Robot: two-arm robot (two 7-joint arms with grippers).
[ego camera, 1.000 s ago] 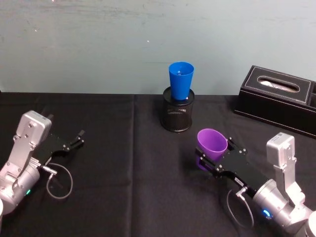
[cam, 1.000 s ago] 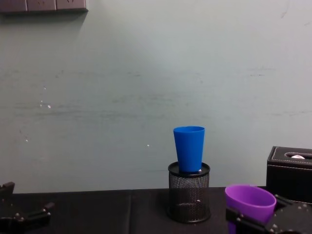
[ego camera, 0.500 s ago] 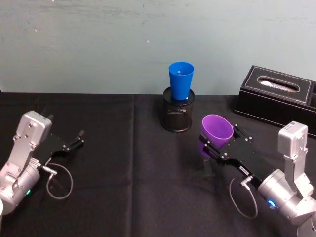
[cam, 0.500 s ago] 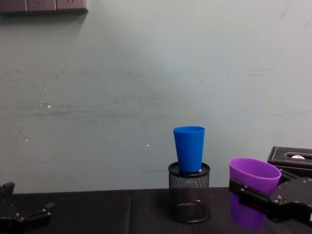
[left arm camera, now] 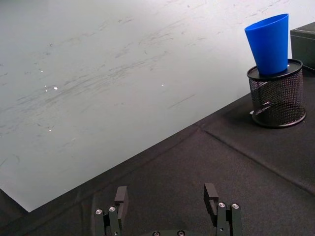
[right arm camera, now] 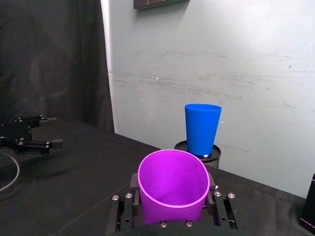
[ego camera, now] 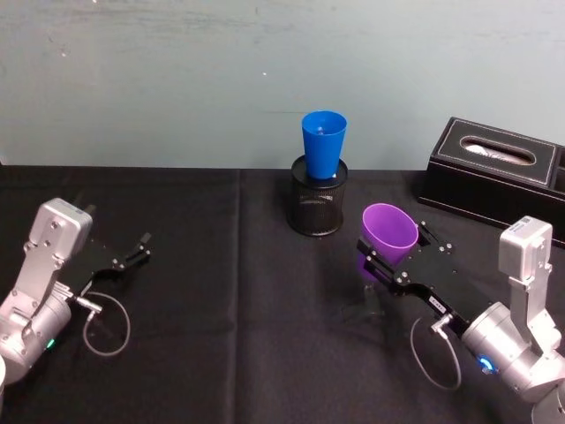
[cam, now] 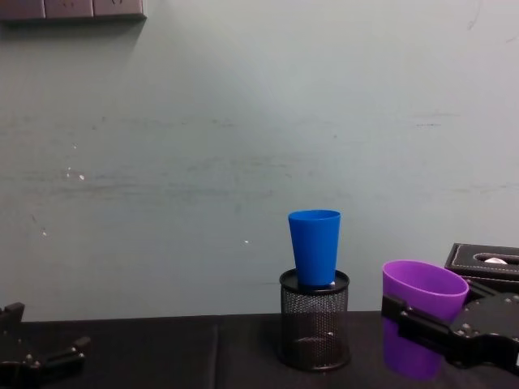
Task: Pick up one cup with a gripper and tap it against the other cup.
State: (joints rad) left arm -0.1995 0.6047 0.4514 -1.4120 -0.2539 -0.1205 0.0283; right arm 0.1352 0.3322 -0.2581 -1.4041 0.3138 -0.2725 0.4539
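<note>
The right claw [ego camera: 392, 252] is clamped around the purple cup [ego camera: 387, 231], holding it tilted and seemingly clear of the bench [ego camera: 221, 291]. Its rim is clear of the blue cup [ego camera: 323, 143], which stands raised in a mesh holder [ego camera: 317, 208] just beyond. The left claw [ego camera: 139, 249] rests wide, parked at the left.

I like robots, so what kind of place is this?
Probably a robot test desk in a lab: a black-clothed table, a mesh pen holder, and the right end effector holding a purple cup.

Open cloth [ego camera: 221, 291] (wide) left of pen holder [ego camera: 317, 210]
</note>
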